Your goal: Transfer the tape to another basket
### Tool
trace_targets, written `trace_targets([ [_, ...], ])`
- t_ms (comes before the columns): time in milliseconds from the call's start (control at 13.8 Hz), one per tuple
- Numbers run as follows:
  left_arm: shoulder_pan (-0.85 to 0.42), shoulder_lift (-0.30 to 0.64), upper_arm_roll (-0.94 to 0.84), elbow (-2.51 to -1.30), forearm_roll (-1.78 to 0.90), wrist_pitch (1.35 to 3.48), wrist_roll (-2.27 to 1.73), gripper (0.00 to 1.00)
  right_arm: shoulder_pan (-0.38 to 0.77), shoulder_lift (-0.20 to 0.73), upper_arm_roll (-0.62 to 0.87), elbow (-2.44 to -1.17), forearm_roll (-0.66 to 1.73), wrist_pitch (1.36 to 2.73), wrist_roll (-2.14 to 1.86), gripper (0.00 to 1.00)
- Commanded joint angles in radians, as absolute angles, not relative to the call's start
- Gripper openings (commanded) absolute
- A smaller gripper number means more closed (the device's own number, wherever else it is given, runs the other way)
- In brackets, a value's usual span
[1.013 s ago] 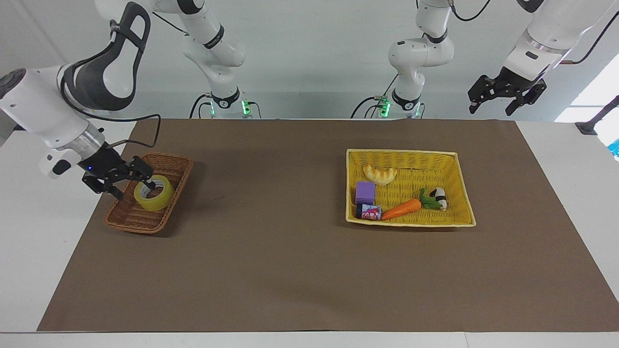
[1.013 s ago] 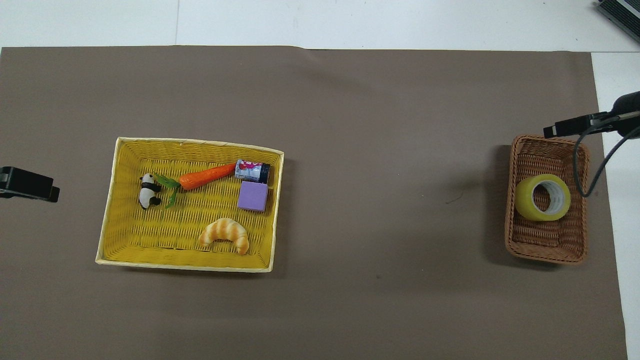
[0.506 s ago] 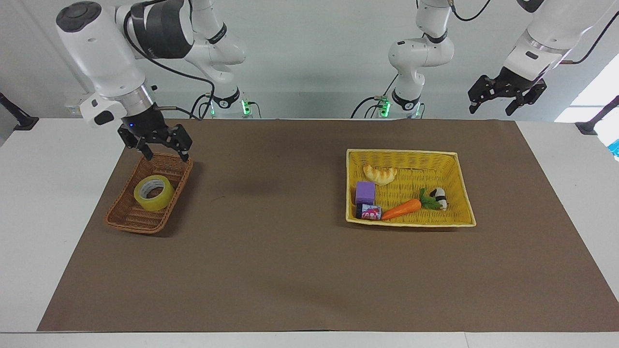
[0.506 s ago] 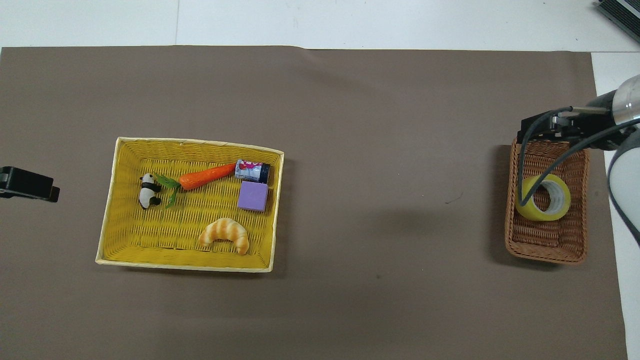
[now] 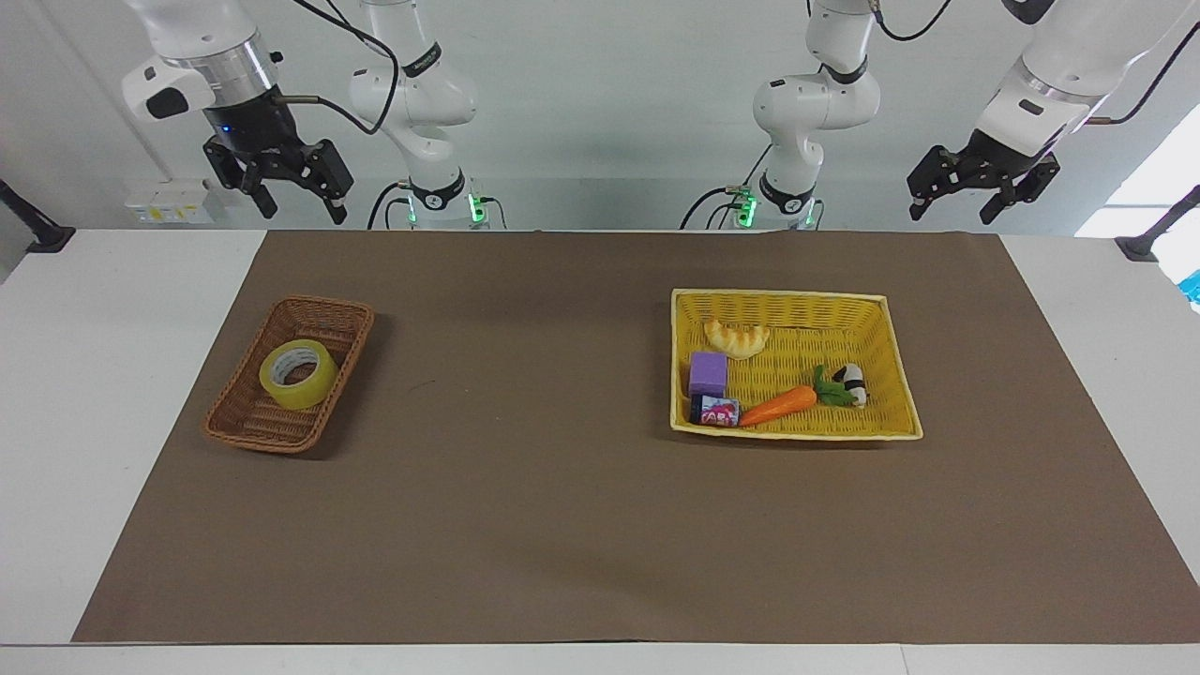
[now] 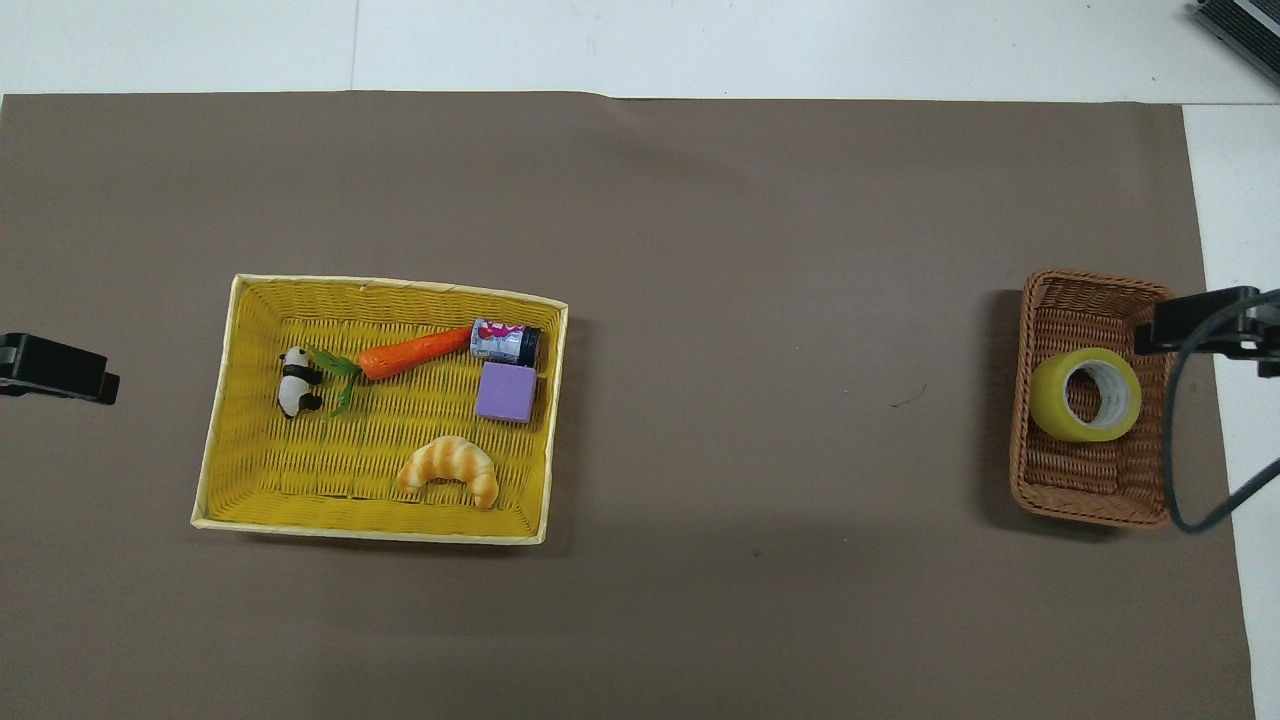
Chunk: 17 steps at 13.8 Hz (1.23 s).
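The tape (image 5: 298,373), a yellow roll with a white core, lies flat in the small brown wicker basket (image 5: 246,424) at the right arm's end of the table. In the overhead view the tape (image 6: 1085,395) sits in the middle of that basket (image 6: 1090,485). My right gripper (image 5: 302,208) hangs open and empty, high above the table, well clear of tape and basket. From overhead, only part of the right gripper (image 6: 1198,322) shows, by the basket's rim. My left gripper (image 5: 966,202) waits open and empty, raised at the left arm's end.
A larger yellow basket (image 5: 797,300) toward the left arm's end holds a croissant (image 5: 737,337), a purple block (image 5: 708,374), a carrot (image 5: 778,405), a small can (image 5: 714,411) and a panda figure (image 5: 851,382). A brown mat (image 5: 525,487) covers the table.
My right gripper has risen from well above the brown basket's edge to high above the table, empty. The tape has stayed in the basket. The left arm has not moved.
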<state>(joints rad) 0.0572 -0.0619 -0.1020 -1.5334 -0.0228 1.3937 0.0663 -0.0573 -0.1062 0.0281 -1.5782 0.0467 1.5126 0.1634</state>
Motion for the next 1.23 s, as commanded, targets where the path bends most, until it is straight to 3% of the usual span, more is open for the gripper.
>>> trace_targets([
  [0,0.066,-0.071,-0.103,-1.531,-0.035,1.378,0.077,1.0,-0.064,-0.147,0.035,-1.651,0.029,1.525,0.167,1.0],
  [217,0.066,-0.071,-0.103,-1.532,-0.035,1.378,0.077,1.0,-0.064,-0.144,0.035,-1.641,0.031,1.497,0.163,1.0],
  [434,0.066,-0.071,-0.103,-1.531,-0.035,1.378,0.077,1.0,-0.072,-0.077,0.034,-1.551,0.028,1.512,0.16,1.0],
  [1157,0.066,-0.071,-0.103,-1.531,-0.035,1.378,0.077,1.0,-0.054,-0.101,0.034,-1.583,-0.014,1.506,0.09,1.0],
])
